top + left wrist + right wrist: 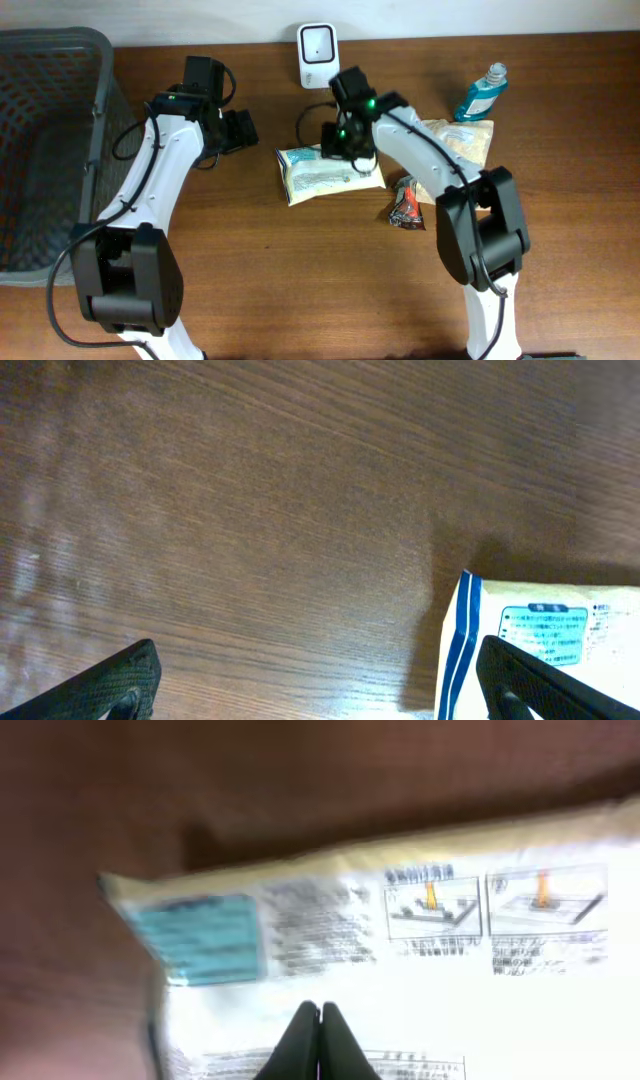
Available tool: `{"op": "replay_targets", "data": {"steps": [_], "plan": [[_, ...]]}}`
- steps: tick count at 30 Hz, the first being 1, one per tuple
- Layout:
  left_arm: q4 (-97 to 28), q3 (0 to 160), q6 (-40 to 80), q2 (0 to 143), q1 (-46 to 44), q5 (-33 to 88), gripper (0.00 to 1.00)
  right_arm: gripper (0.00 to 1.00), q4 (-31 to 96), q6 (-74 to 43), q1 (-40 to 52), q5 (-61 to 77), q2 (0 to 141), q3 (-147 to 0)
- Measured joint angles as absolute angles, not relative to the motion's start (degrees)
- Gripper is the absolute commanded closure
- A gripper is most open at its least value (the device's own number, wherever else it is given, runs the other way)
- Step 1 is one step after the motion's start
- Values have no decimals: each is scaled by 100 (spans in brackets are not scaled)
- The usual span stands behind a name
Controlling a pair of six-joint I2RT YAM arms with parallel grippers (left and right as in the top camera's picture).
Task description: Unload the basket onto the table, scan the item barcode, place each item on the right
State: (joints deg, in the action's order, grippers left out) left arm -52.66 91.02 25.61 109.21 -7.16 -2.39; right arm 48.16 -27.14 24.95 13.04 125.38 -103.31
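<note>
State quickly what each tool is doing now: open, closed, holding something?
Left tool: open, holding nothing.
Right tool: closed over the white packet; whether it pinches it cannot be told.

I count two robot arms: one left arm [160,170], one right arm [420,150]. Barcode scanner [316,45]: one, white. Mesh basket [60,38]: one, dark. White flat packet [325,178]: one, with printed text. Blue bottle [482,93]: one. Pale crinkled bag [465,140]: one. Small red-and-black packet [406,205]: one. That gives me four loose goods, three of them soft packs, on one wooden table [300,290].
</note>
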Motion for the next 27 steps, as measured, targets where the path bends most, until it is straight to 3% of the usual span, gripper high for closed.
{"op": "replay_targets", "data": {"steps": [7, 20, 27], "plan": [[-5269, 9102, 2561, 10921, -716, -242, 1, 96, 5336, -2720, 2648, 1321, 12274, -10477], [-5269, 9102, 2561, 10921, -716, -239, 1, 96, 3024, -3607, 3365, 1297, 12263, -8687], [-5266, 9102, 2561, 10921, -716, -242, 1, 96, 3774, -3343, 3229, 1232, 12258, -9247]]}}
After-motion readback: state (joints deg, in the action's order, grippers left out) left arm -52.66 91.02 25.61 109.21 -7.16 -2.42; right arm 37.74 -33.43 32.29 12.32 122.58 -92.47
